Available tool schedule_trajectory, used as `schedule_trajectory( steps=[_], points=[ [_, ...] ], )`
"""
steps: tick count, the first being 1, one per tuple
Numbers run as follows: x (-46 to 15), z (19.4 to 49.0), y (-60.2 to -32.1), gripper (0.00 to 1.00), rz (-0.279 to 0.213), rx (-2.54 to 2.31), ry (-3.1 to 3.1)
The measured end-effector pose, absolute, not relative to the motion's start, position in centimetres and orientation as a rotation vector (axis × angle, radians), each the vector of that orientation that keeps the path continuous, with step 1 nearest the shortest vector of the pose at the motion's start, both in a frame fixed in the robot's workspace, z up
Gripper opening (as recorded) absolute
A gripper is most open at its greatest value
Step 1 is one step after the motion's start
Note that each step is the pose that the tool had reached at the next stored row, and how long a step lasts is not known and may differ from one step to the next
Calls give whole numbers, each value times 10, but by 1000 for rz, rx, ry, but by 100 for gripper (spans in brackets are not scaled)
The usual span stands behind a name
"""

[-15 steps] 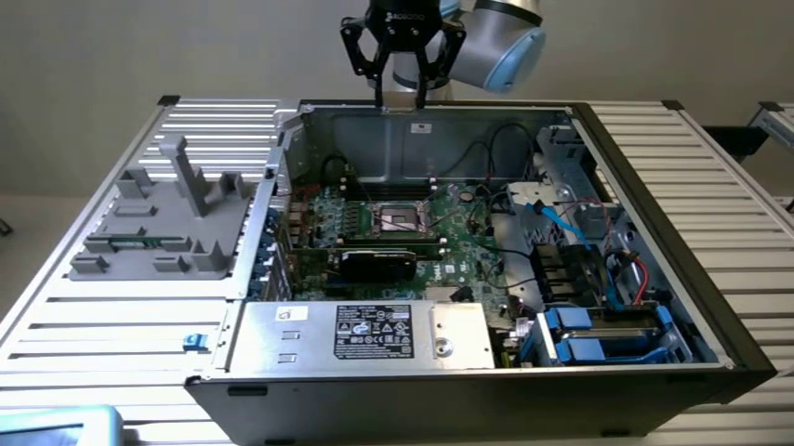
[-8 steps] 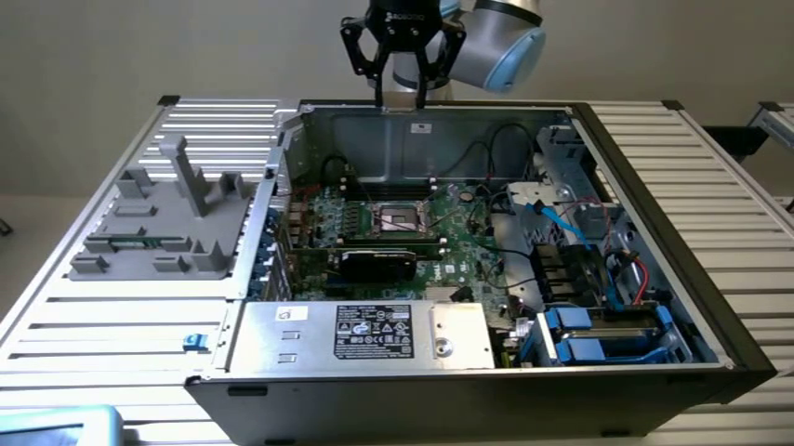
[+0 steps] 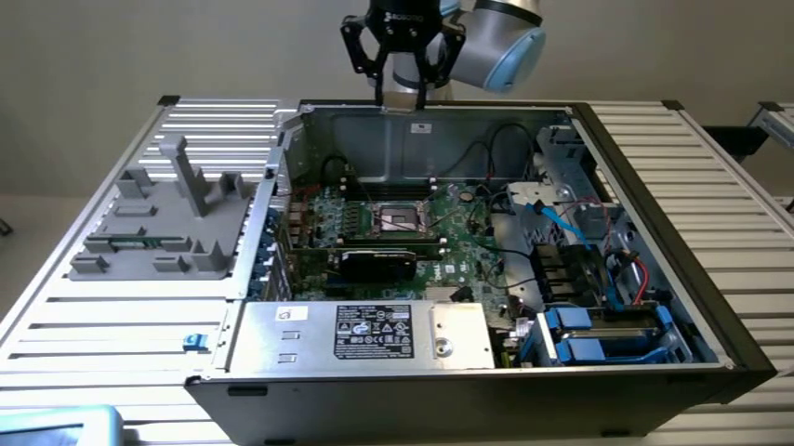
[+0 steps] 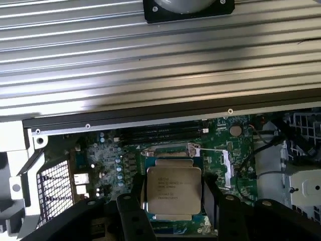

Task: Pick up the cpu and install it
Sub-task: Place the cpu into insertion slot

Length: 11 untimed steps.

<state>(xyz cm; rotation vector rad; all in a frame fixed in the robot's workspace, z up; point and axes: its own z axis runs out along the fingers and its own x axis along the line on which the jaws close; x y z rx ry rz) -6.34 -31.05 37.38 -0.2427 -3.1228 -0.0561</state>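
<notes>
The cpu point(image 4: 174, 192), a flat silver square with printed text and a thin tan rim, sits between my two dark fingers point(image 4: 133, 203), so my gripper point(image 4: 173, 203) is shut on it. In the exterior view my gripper point(image 3: 404, 93) hangs high over the back wall of the open computer case point(image 3: 694, 279), with the cpu point(image 3: 404, 101) a small pale piece at its tip. Below it, the dark square socket point(image 3: 400, 218) lies open on the green motherboard. In the wrist view the socket frame point(image 4: 170, 152) shows just behind the held chip.
A big silver box with a black label point(image 3: 372, 334) fills the case's front left. Blue-tabbed drive bays point(image 3: 608, 330) and cables crowd the exterior view's right. A grey plastic fixture point(image 3: 167, 218) stands on the slatted table at the exterior view's left. A black card point(image 3: 378, 260) sits below the socket.
</notes>
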Motion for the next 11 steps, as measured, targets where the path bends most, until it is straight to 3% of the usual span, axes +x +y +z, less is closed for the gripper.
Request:
schedule_trajectory(
  steps=[11],
  points=[
    [-63,373,-310,55,-57,-522,-3092]
  ],
)
